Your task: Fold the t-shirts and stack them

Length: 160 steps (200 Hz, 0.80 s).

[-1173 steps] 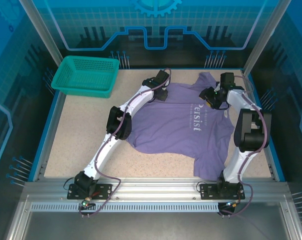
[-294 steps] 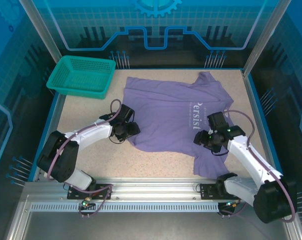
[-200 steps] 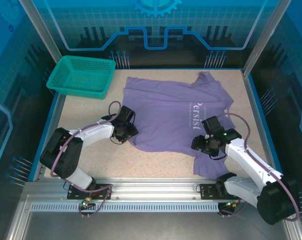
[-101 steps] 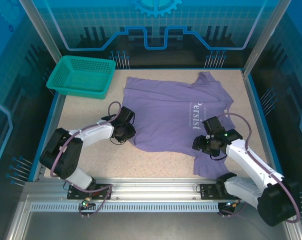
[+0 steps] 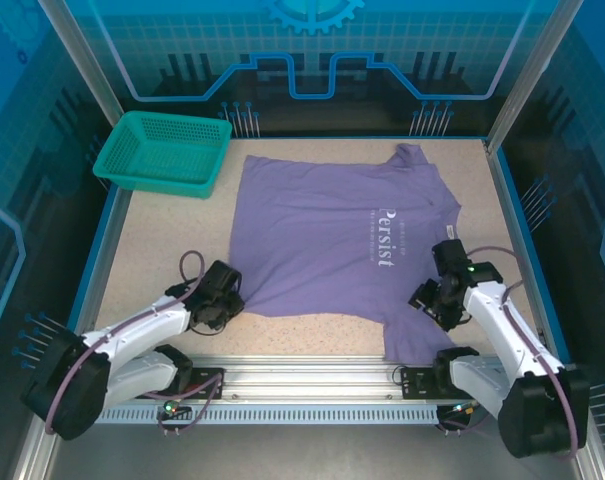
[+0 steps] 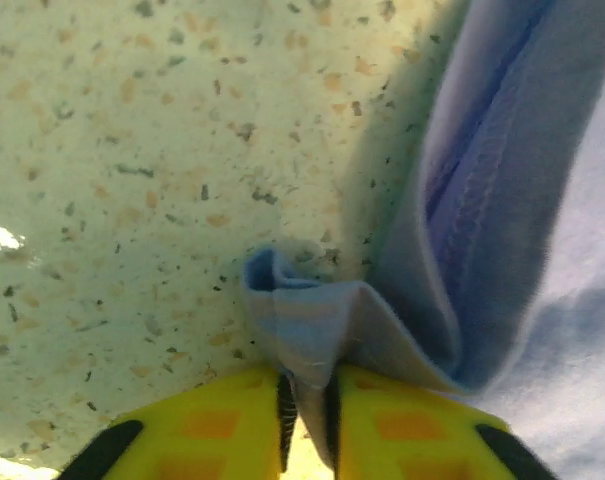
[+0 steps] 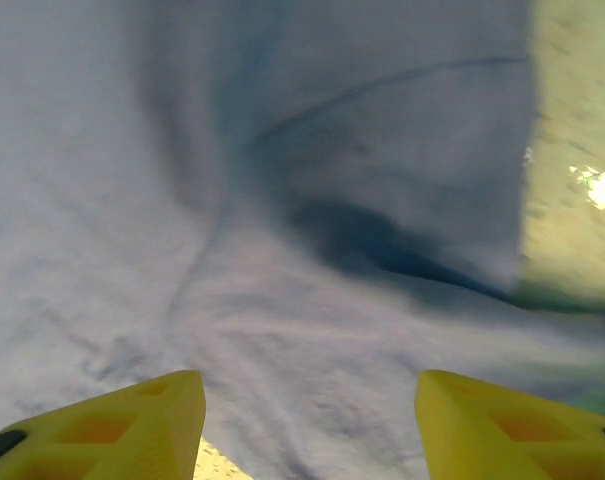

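Pinching t-shirt (image 5: pixel 312 235) corner, left hand (image 6: pixel 304 408) clamped, right hand (image 7: pixel 307 425) open above it

One high view over the whole table (image 5: pixel 152 250), two close wrist views at the t-shirt (image 5: pixel 322 240)'s near edge.
The top camera looks down and forward from above and behind the arm bases. The left wrist camera sits very near the tabletop, looking past the left gripper (image 6: pixel 307 385) at the near left hem corner. The right wrist camera looks past the right gripper (image 7: pixel 310 400) onto fabric near the right edge. Both patches lie within the top view.
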Available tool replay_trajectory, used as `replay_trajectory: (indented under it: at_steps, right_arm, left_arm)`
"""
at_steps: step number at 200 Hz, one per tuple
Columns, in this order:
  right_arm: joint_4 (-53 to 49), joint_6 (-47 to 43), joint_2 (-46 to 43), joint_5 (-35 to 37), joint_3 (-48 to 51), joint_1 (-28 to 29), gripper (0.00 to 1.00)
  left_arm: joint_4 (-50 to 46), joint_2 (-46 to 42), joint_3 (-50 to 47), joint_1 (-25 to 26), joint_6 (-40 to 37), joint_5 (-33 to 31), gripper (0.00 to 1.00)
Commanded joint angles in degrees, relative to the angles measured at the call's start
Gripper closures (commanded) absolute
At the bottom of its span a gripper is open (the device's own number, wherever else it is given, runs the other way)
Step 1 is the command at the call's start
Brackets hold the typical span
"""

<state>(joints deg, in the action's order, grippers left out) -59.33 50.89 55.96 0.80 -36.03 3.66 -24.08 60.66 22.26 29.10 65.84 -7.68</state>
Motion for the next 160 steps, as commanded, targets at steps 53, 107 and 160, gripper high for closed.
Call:
replay_trajectory:
  at_steps: [53,107,160]
  right_arm:
    - [-13.64,6.24,-4.97,-1.86,-0.32,-9.11,0.43]
    - [-14.51,7.78,-0.65,-6.00,0.12,-5.24,0.47]
    - [-11.08,13.72,4.79,-8.96,1.86,9.96,0.45]
  left_arm:
    - [-10.30,-16.49,-3.93,0.90,5.21,-5.18,0.39]
    - [-11.01,-19.45,-6.77,0.79,5.49,-7.71,0.35]
    - [-1.70,-15.91,-5.29,0.34,1.93,-7.13,0.39]
